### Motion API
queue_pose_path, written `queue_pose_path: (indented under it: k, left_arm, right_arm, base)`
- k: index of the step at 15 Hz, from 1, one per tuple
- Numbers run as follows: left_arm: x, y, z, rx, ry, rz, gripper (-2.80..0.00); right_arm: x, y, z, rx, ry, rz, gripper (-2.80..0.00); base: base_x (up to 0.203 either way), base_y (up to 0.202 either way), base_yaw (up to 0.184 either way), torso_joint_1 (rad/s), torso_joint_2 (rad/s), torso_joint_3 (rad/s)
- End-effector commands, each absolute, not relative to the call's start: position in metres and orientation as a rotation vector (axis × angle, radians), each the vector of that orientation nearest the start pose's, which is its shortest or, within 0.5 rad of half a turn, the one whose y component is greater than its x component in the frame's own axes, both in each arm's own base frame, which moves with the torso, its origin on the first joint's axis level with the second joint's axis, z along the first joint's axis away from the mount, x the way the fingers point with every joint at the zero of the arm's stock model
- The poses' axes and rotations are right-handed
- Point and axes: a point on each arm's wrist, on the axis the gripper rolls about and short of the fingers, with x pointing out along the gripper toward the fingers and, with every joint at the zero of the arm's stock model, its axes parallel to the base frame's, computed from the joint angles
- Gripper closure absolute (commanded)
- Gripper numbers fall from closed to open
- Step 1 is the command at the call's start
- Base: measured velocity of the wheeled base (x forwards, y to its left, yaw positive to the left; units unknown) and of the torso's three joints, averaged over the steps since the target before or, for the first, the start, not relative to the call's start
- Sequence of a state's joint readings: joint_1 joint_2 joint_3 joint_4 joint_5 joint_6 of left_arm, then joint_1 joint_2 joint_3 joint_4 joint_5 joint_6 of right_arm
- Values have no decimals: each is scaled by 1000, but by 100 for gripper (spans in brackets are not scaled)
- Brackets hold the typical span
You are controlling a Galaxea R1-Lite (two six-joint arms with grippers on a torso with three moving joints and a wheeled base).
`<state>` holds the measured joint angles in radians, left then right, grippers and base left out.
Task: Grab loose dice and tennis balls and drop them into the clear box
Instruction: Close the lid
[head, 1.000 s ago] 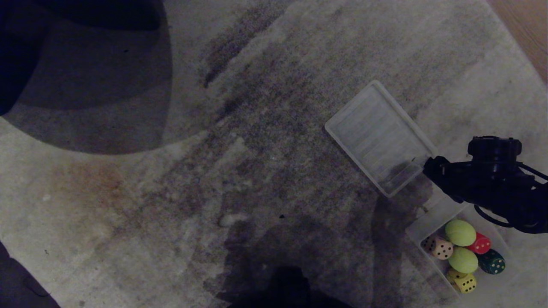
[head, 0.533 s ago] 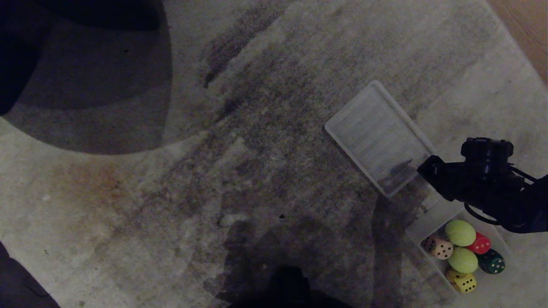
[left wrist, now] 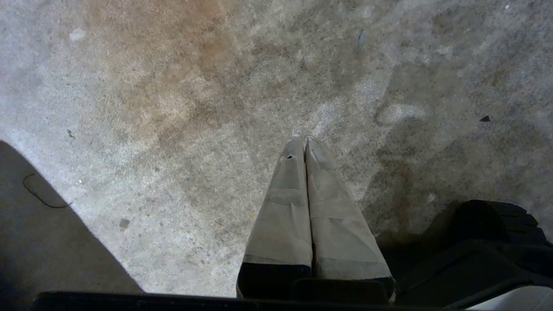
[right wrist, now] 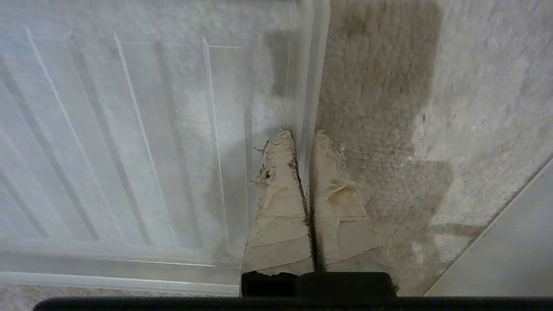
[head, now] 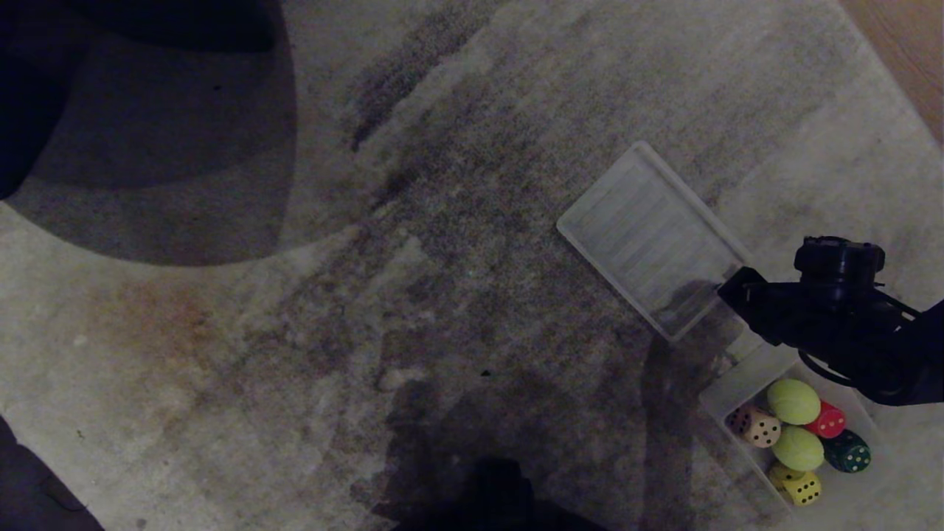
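The gray carpet (head: pixel 413 280) fills most of the view. The ribbed lid (head: pixel 653 240) lies flat on it. The right gripper (right wrist: pixel 304 138) pinches the lid's edge. The clear box (head: pixel 726 391), partly hidden by the arm, holds all the dice (head: pixel 756 426) and tennis balls (head: pixel 793 400). The left gripper (left wrist: pixel 304 144) is closed on nothing.

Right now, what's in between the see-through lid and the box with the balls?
Only a narrow strip of carpet separates the ribbed lid from the clear box, with the right gripper reaching over it, pinching the lid's rim. The head view shows it.
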<state>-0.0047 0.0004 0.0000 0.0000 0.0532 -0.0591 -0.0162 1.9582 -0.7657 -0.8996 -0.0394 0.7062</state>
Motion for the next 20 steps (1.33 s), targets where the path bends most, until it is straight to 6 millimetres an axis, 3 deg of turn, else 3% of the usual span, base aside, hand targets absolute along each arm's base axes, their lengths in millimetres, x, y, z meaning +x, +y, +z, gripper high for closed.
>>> queue_pose_path:
  k: [1,6,12,17,20]
  left_arm:
    - [-23,1,75,-60,2,48,0]
    - [-23,1,75,-60,2,49,0]
    - [-23,1,75,-60,2,49,0]
    - [-23,1,75,-60,2,48,0]
    - [-23,1,75,-59,2,48,0]
  right_arm:
    - [337,-6,131,702,213,-137,0]
    - [286,-5,173,646,149,-104,0]
    - [200,1,192,524,182,-58,0]
    - [127,3,184,414,256,-41,0]
    - [74,3,167,320,295,-12,0]
  base:
    - [0,0,0,0,0,0]
    - [0,0,0,0,0,0]
    - [0,0,0,0,0,0]
    - [0,0,0,0,0,0]
    - [0,0,0,0,0,0]
